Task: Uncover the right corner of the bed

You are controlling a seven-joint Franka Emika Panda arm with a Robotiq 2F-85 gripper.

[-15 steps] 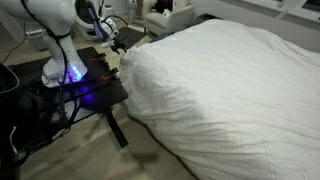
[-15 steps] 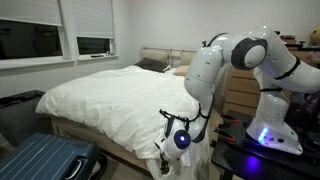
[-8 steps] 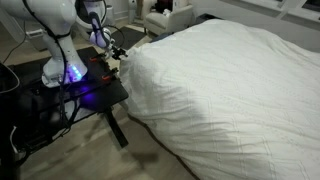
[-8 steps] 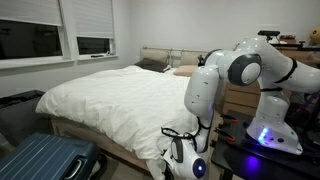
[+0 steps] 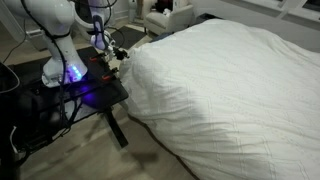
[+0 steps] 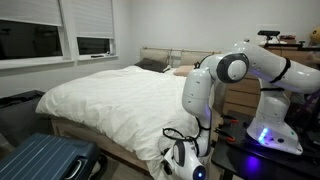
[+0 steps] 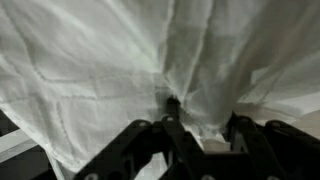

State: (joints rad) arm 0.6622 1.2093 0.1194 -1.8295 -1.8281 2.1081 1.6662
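Your gripper (image 5: 118, 57) is sitting low at the right corner of the bed (image 5: 138, 72), in the gap between the bed (image 5: 230, 90) and the edge of the black robot table (image 5: 92, 92). In both exterior views the corner is lying fully under the puffy white duvet (image 5: 200, 70), which is spilling over the bed's edge there and hanging toward the floor.

In an exterior view the arm is bending down steeply, putting the gripper (image 6: 183, 158) right against the hanging duvet (image 6: 110, 100) at the corner nearest the table. A blue suitcase (image 6: 45, 160) is standing on the floor by the bed's other near corner.

In the wrist view the black fingers (image 7: 240, 132) are pushing into the duvet (image 7: 100, 60), with folds of cloth puckering toward a point just above them. The jaws are standing partway in, neither wide nor fully together. You are touching the fabric, but I cannot tell whether the fingers are actually clamping it.

A white armchair (image 5: 165, 18) is standing beyond the bed's far edge, well apart from the gripper.
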